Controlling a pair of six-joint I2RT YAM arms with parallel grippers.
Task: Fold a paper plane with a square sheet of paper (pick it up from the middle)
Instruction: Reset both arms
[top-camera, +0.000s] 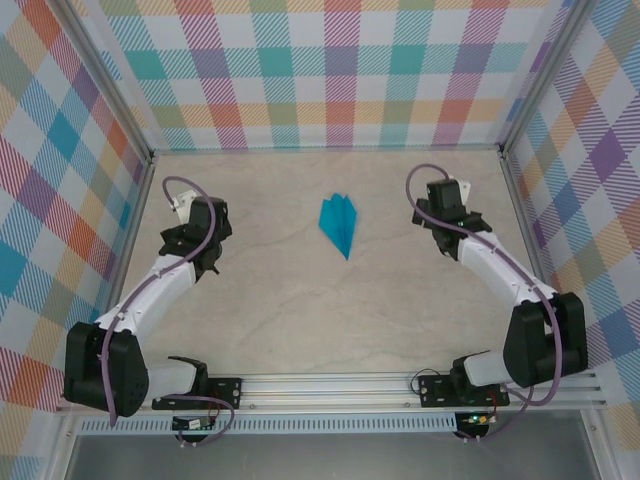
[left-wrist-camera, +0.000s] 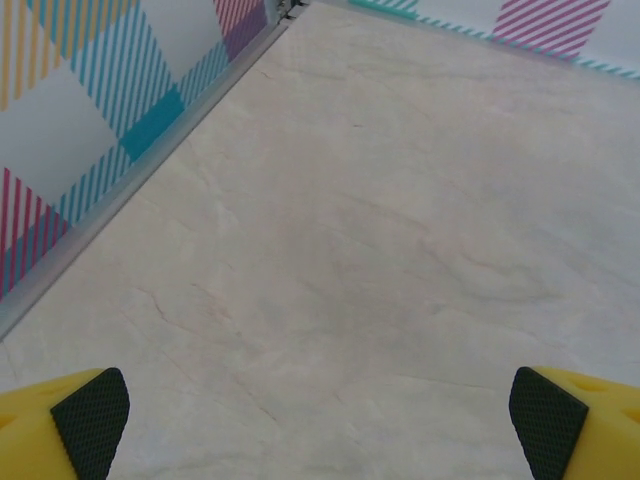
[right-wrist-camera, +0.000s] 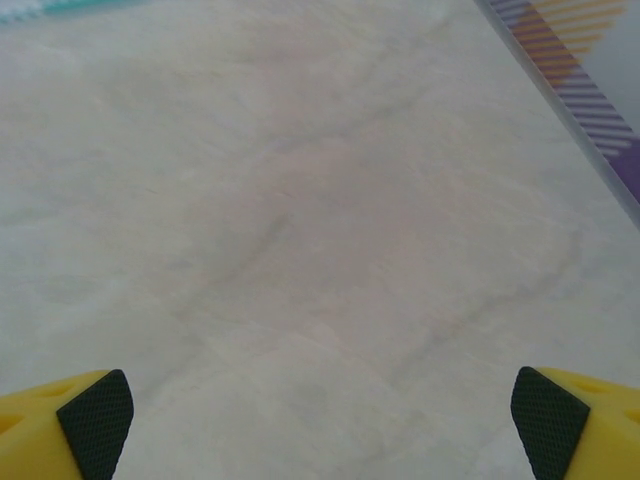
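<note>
Folding is judged to be done: the paper plane (top-camera: 339, 225) is seen as a narrow teal dart with fanned wings. It is laid flat on the table (top-camera: 300, 320), toward the table's far middle, with its nose turned to the table's near edge.

The left gripper (left-wrist-camera: 319, 420) is held over the table's left side, its jaws spread wide and nothing between the pads. The right gripper (right-wrist-camera: 320, 420) is held over the table's right side, equally wide and equally empty. Bare tabletop is seen under each, and neither is touching the plane.

Little appears to be left of the task, perhaps only parking the arms. How sharp the creases are cannot be judged at this size.

No brand, label or lettering can be read. The plane is plain, and the checked walls (top-camera: 330, 70) round the table carry coloured pattern alone.
</note>
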